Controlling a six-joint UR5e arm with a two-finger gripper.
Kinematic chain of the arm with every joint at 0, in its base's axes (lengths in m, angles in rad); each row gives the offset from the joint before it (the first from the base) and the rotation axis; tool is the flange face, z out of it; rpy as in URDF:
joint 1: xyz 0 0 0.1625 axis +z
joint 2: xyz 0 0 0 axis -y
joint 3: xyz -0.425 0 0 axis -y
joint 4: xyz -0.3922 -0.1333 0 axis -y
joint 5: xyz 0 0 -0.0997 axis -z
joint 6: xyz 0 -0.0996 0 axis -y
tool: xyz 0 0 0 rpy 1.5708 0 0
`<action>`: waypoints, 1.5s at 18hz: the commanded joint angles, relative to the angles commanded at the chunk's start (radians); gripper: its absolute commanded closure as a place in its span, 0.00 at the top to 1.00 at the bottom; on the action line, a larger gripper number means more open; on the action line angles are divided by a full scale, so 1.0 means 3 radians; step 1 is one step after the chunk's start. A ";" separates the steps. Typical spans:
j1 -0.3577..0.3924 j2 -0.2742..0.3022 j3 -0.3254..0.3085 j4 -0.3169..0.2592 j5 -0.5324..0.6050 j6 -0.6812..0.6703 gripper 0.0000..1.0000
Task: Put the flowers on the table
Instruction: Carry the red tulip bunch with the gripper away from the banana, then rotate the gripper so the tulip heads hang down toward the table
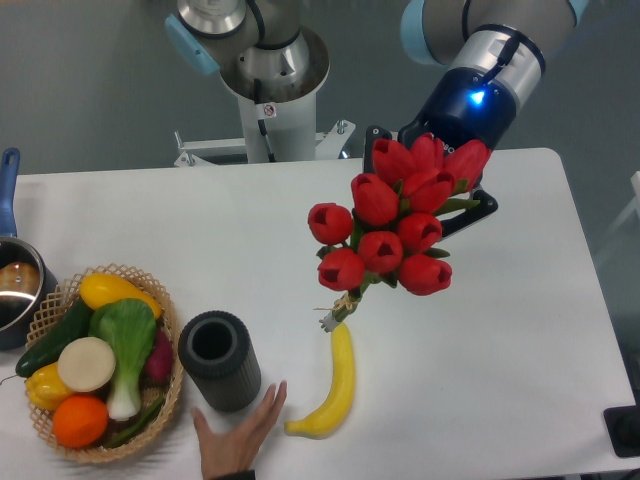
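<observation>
While the bunch of red tulips [392,225] hung in the air over the white table [520,330], its flower heads clustered toward the far right and its tied stem end pointed down and to the left, ending just above the tip of a banana [334,388]. Whether the stem end touched the tabletop could not be told. The gripper [425,175] sat behind the blooms near the table's far edge; its dark fingers showed on either side of the bunch, one by the upper left heads and one at the right, so the jaws appeared closed around the flowers, though the contact itself was hidden by petals. A blue light glowed on the wrist above.

The banana lay curved on the table directly below the stems. To its left stood a dark grey ribbed cylinder [219,359], upright with its open top showing. A person's open hand [236,440] reached in from the near edge, just in front of the cylinder. Farther left sat a wicker basket [170,330] holding a yellow squash, a cucumber, bok choy, an orange and other produce. A pot [14,285] with a blue handle stood at the left edge.
</observation>
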 joint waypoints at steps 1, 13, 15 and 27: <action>0.0000 0.0000 0.0000 0.0000 0.0005 0.0005 0.32; 0.0118 0.0031 -0.0015 -0.0015 0.0240 0.0000 0.32; 0.0123 0.0031 -0.0036 -0.0005 0.0423 0.0010 0.32; 0.0256 0.0072 -0.0332 -0.0010 0.1370 0.0654 0.27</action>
